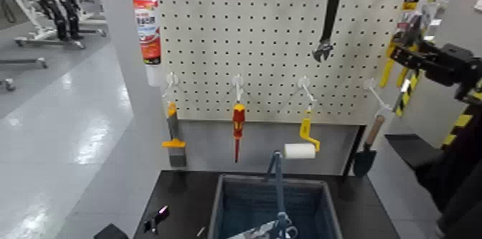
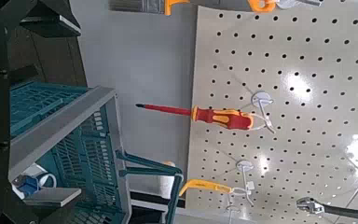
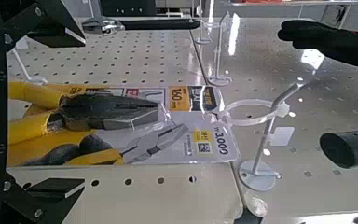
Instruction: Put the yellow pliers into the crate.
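Observation:
The yellow pliers hang on their retail card from a white hook at the right end of the pegboard. In the right wrist view their yellow handles and dark jaws lie between my right gripper's two dark fingers. The right gripper is open around the card, with a gap on each side. In the head view that arm reaches in from the upper right. The blue-grey crate stands on the black table below the pegboard, with its blue hoop handle upright. My left gripper waits open and holds nothing, low beside the crate's left wall.
On the pegboard hang a black wrench, a red-and-yellow screwdriver, a yellow-handled paint roller, a paintbrush and a trowel. A packaged item lies in the crate. Black-and-yellow hazard tape marks the right side.

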